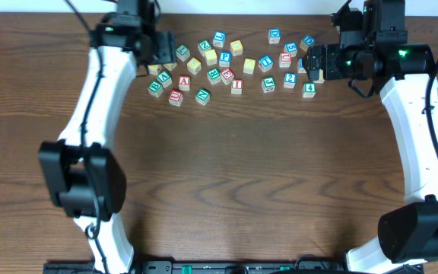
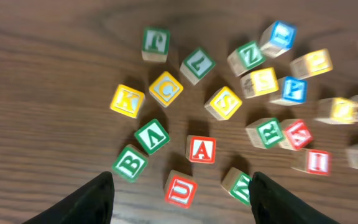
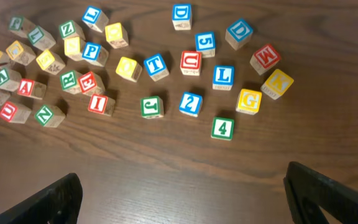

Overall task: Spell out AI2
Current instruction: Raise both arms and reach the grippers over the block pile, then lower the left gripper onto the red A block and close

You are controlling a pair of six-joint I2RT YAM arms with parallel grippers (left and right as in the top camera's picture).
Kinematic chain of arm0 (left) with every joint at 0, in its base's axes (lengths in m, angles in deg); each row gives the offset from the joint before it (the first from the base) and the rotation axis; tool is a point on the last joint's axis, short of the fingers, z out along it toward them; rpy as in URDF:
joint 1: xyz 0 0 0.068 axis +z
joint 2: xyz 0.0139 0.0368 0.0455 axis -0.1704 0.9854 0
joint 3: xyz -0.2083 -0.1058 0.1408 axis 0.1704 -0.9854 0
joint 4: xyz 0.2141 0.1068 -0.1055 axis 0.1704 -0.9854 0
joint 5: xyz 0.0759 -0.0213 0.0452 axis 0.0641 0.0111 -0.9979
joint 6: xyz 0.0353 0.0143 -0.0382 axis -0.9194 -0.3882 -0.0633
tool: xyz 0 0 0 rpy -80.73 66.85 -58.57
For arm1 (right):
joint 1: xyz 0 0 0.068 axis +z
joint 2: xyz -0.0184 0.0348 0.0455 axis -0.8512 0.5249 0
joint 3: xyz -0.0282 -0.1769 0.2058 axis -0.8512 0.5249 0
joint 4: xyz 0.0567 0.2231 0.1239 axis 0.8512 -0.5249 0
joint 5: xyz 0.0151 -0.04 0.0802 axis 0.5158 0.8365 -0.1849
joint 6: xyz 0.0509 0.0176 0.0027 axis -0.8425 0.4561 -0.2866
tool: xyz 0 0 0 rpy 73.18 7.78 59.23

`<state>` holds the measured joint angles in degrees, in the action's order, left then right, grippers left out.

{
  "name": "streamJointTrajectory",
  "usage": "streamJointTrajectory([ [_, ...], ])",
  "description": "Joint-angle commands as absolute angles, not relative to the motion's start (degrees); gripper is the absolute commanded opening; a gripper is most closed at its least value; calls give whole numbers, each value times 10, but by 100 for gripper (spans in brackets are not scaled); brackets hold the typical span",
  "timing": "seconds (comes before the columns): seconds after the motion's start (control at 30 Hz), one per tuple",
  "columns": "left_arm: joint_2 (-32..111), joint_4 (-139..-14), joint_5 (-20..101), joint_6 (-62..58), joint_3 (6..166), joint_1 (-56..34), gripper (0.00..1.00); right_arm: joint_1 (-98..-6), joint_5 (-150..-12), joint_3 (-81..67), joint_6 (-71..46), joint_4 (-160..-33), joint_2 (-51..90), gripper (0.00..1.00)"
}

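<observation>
Lettered wooden blocks lie scattered at the far side of the table. A red A block (image 2: 201, 149) and a green A block (image 2: 152, 136) lie just ahead of my partly open, empty left gripper (image 2: 182, 206). The red A (image 1: 185, 83) also shows in the overhead view. A red I block (image 1: 236, 86) lies mid-cluster and also shows in the right wrist view (image 3: 98, 104). A blue 2 block (image 3: 191, 104) lies beyond my open, empty right gripper (image 3: 191, 199), and also shows in the overhead view (image 1: 290, 79). Both grippers (image 1: 158, 53) (image 1: 314, 62) hover at the cluster's ends.
A red U block (image 2: 181, 191) lies between the left fingers, with a green B (image 2: 129, 163) and a green N (image 2: 241, 185) beside them. A green 4 block (image 3: 222, 127) lies nearest the right gripper. Bare wooden table (image 1: 234, 175) spreads in front of the cluster.
</observation>
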<state>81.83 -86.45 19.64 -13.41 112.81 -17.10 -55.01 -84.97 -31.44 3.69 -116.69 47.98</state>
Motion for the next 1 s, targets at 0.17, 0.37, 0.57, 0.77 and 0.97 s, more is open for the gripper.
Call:
streamJointTrajectory([
  [0.17,905,-833,107,-96,1139,-232,60,-549,-855,-323,43,-1195,478,98],
  [0.37,936,-817,101,-83,1139,-241,54,-549,-854,-322,43,-1200,478,98],
  [0.57,963,-807,87,-73,1139,-241,54,-549,-854,-314,43,-1201,478,98],
  [0.77,978,-794,90,-73,1139,-244,54,-549,-854,-309,43,-1201,479,98],
  [0.97,990,-792,89,-73,1135,-245,54,-549,-854,-309,43,-1201,479,98],
])
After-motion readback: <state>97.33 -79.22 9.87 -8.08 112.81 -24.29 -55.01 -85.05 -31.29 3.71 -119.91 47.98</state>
